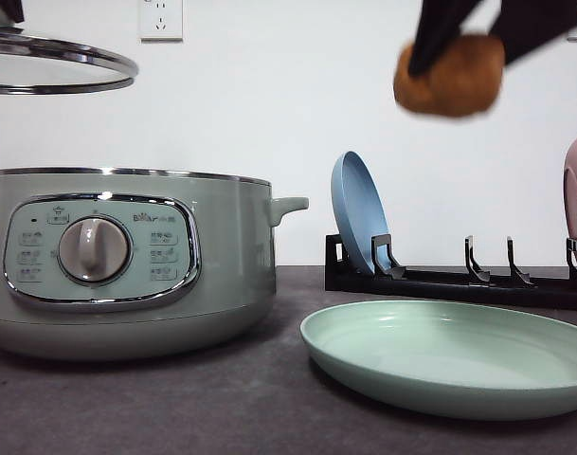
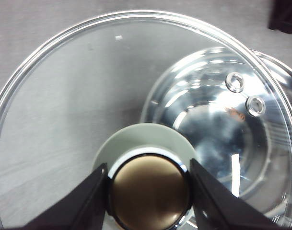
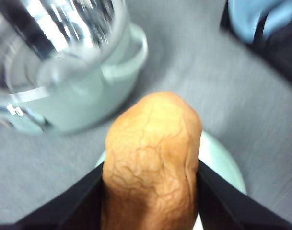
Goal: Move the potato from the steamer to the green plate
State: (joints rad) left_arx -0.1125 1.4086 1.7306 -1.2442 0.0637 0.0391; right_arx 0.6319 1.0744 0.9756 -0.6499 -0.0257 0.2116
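**K:** So, status: right gripper [image 1: 456, 59] is clamped on the potato [image 1: 450, 76], high in the air above the green plate [image 1: 454, 355], roughly over its middle in the front view. Steamer [image 1: 127, 261] sits well off to the left, open.

**M:** Left arm?

**K:** Left gripper [image 2: 148, 189] is closed on the lid knob [image 2: 149, 191], holding the glass lid [image 1: 59, 64] up above the steamer. Through the glass you see the bare pot bottom.

**M:** How's the grip on the potato?

**K:** 2 fingers [image 3: 76, 201] pinch it across the short axis, at about the widest part (right wrist view is motion-blurred, so contact edges are soft). Skin looks matte and wrinkled, so I'd judge decent friction, not slippery.

**M:** Weight, stiffness?

**K:** Guessing light to moderate, fairly firm. Oval shape could rotate between flat pads if clamped off-centre, so a mid-body hold is right.

**M:** Release risk?

**K:** It could roll or bounce on the shallow plate. I'd lower it close before opening.
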